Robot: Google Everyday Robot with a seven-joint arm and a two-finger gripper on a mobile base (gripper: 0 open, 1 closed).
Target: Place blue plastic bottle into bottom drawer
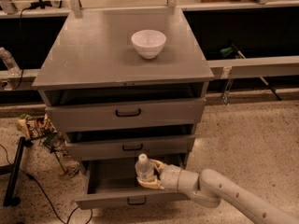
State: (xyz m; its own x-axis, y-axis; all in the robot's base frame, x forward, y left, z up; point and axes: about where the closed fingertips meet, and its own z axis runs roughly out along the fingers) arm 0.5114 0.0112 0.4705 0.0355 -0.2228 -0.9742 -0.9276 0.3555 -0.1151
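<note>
The blue plastic bottle (144,169) is a clear bottle with a white cap, held upright over the open bottom drawer (131,199). My gripper (150,176) is shut on the bottle's body, reaching in from the lower right, with the bottle's lower part inside the drawer opening. The bottom drawer is pulled out, its grey front and black handle facing me. Its floor shows to the left of the bottle.
A white bowl (148,43) sits on the grey cabinet top (93,55). The two upper drawers (126,112) stand slightly ajar above the gripper. A black stand leg (13,171) and clutter (35,127) lie on the floor at left. A rail (252,66) runs at right.
</note>
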